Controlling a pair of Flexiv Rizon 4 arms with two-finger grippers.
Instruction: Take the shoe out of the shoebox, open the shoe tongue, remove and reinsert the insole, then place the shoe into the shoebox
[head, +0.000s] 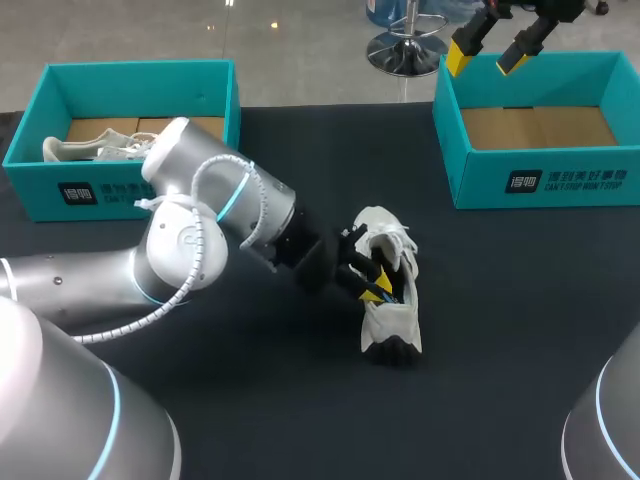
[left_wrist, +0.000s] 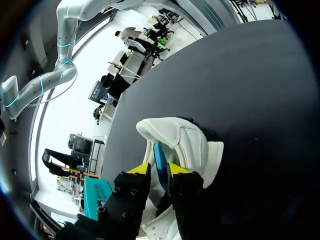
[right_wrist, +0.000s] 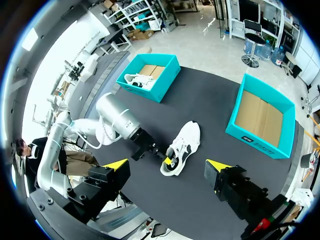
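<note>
Near left, bulky silver left arm, stretched toward mid-table; far left, teal cardboard shoebox with a second white shoe inside; at centre, left gripper dipped into the white lace-up sneaker, fingers opening around its blue insole; sneaker lying on the black table, outside both boxes; far right, open-topped teal shoebox; above its far-left corner, right gripper, fingers spread wide, holding nothing.
</note>
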